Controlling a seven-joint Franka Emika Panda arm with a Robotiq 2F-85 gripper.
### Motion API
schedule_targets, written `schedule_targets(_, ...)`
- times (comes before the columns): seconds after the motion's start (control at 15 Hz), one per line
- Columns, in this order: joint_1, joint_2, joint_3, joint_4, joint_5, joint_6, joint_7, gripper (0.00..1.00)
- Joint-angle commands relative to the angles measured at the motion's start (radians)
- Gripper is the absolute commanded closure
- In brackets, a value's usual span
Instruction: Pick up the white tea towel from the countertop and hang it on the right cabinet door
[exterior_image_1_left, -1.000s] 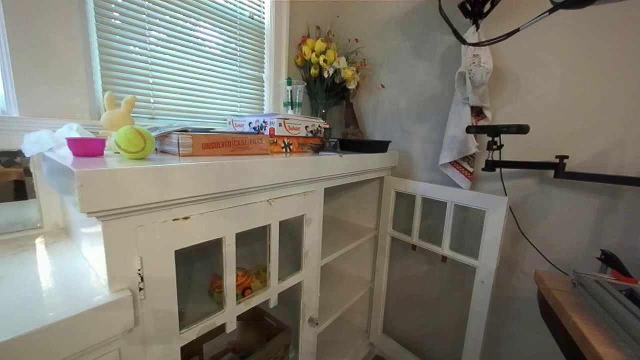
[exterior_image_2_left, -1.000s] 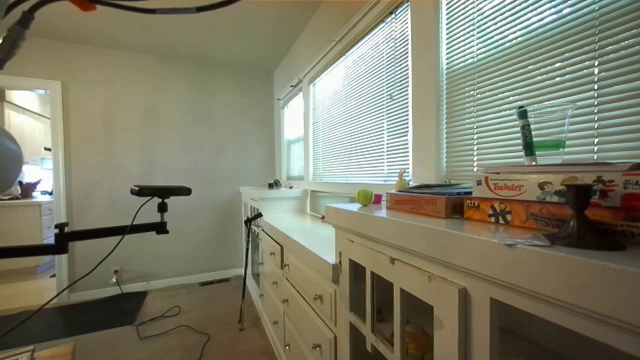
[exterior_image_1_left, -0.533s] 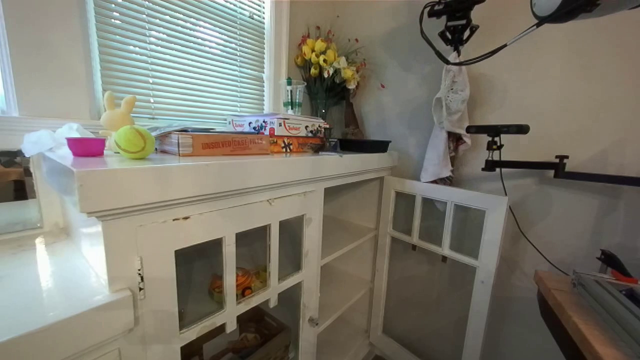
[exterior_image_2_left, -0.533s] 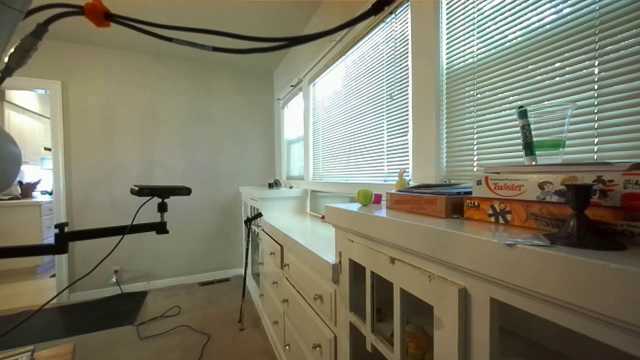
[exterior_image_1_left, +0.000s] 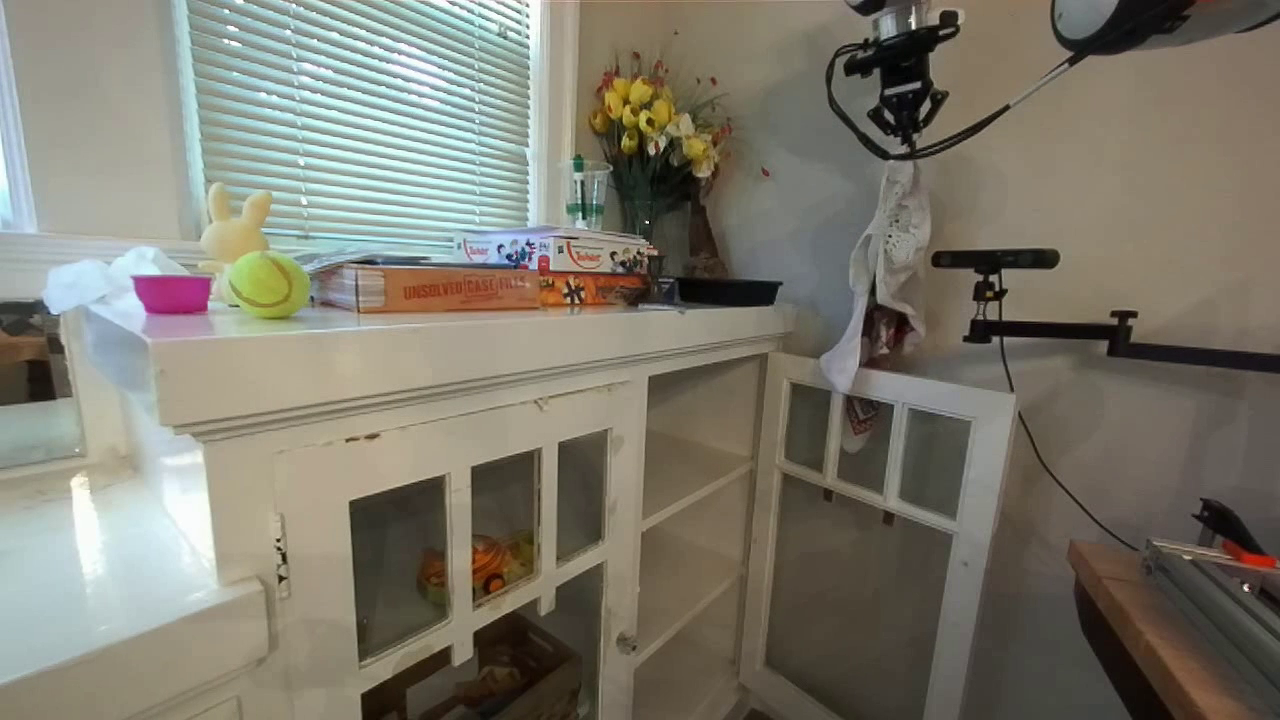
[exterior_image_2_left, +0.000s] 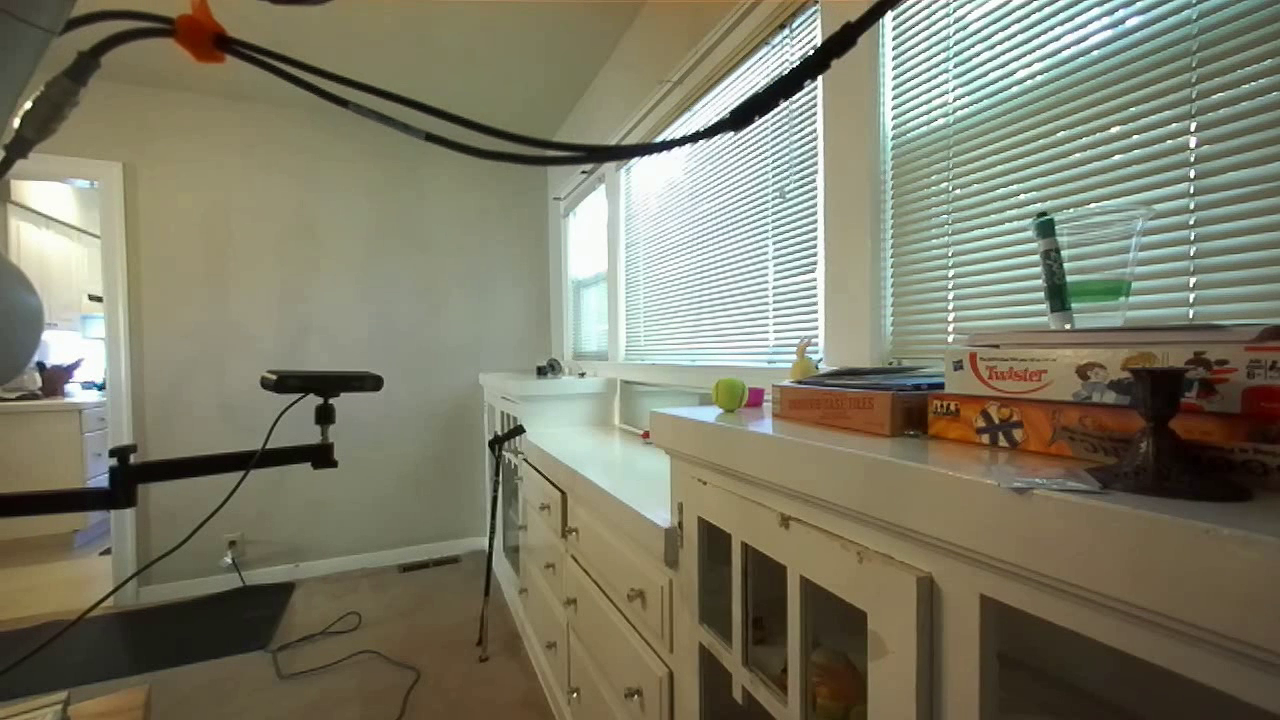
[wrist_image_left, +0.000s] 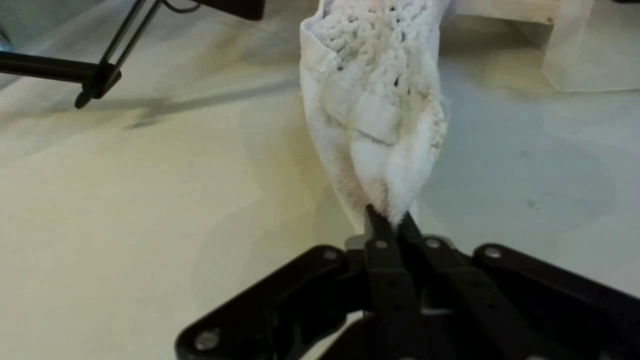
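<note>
White towel (exterior_image_1_left: 898, 230) clamped tight in claw (wrist_image_left: 390, 218) | ends straddle cabinet door's (exterior_image_1_left: 865, 496) top edge | claw well above

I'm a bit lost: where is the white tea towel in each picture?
In an exterior view: the white tea towel hangs right of centre, a corner showing through the open cabinet door.
In an exterior view: not there; cables cross the upper part.
Wrist view: the towel, upper middle, pinched in the fingers.
Shared landmark: the tennis ball, in both exterior views only.
</note>
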Motion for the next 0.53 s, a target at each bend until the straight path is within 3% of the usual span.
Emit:
schedule_targets(0.0,-0.017,0.005,0.011,-0.052,0.032,-0.033,0.014,0.99)
schedule_targets(0.47,-0.031,0.054,0.007,-0.138,0.041,-0.039,0.048,0.99)
